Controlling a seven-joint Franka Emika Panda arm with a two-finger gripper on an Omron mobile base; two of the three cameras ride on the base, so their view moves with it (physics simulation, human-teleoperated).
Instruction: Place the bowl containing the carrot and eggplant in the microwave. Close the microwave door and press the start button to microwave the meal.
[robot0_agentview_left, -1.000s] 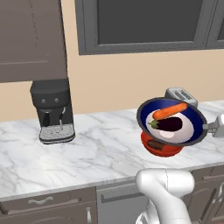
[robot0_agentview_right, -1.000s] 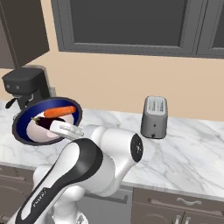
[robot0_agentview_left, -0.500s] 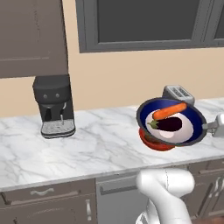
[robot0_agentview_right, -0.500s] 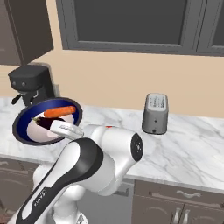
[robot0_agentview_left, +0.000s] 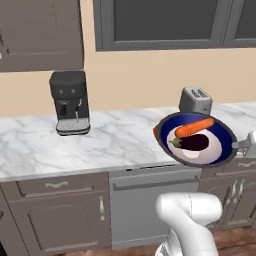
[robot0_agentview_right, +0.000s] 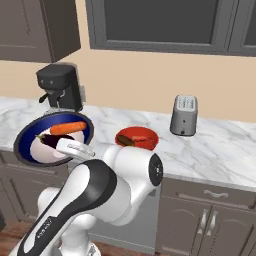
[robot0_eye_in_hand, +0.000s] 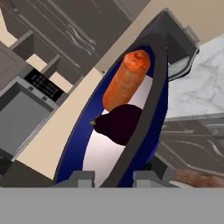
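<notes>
Hand view: I see gripper (robot0_eye_in_hand: 113, 178) clamped on rim of blue bowl (robot0_eye_in_hand: 159, 94), carrot (robot0_eye_in_hand: 127, 79) and eggplant (robot0_eye_in_hand: 119, 124) inside. Left base view: bowl (robot0_agentview_left: 167, 135) held tilted in air at counter (robot0_agentview_left: 110, 145) front edge, toaster (robot0_agentview_left: 195, 100) behind, coffee machine (robot0_agentview_left: 70, 102) far left.

2 bowls (robot0_agentview_right: 52, 140), 1 carrot (robot0_agentview_left: 194, 127), 1 eggplant (robot0_agentview_left: 192, 143)

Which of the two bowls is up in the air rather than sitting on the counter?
The dark blue bowl, holding the carrot and eggplant, is lifted by the claw. The red bowl rests on the marble counter.
</notes>
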